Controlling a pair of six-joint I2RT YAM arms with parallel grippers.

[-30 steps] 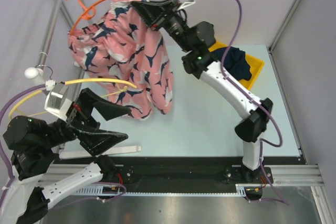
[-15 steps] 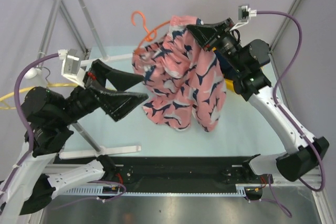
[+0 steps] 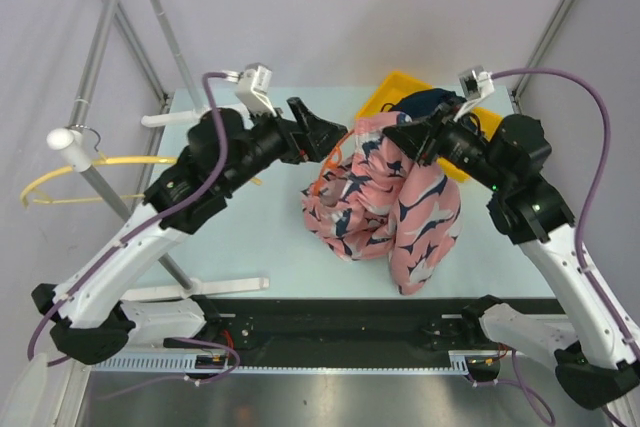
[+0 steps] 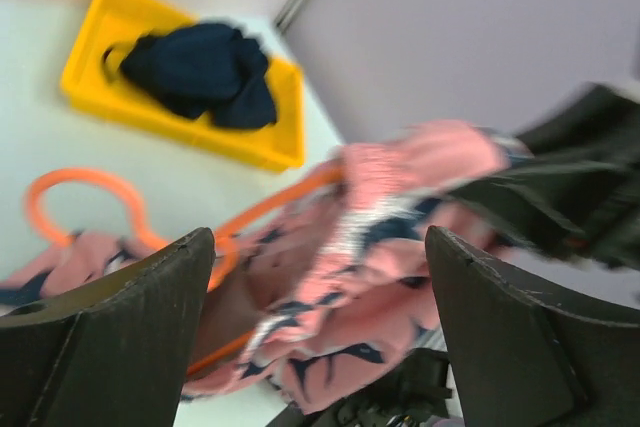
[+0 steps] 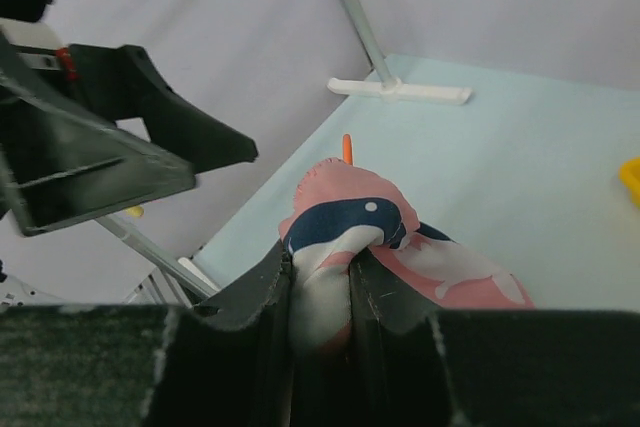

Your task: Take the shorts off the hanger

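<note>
Pink shark-print shorts (image 3: 385,202) hang bunched over the middle of the table (image 3: 240,237), just in front of the yellow bin (image 3: 395,82); we cannot tell whether the lower hem touches the surface. The orange hanger (image 3: 335,152) is not yet free: its hook and one arm poke out of the fabric on the left side of the bundle. A navy pair (image 3: 430,102) already lies in the bin, apart from any hanger. The right gripper (image 5: 320,257) is clamped on a fold of the pink waistband and carries the weight. The left gripper (image 3: 325,132) stands wide, empty, fingers either side of the hanger's exposed arm, close but not touching as far as we see. We judge the step in hand to be separating hanger from shorts. The next move calls for the left jaws to close on the orange wire, then the two arms to draw apart so the waistband slides off.
</note>
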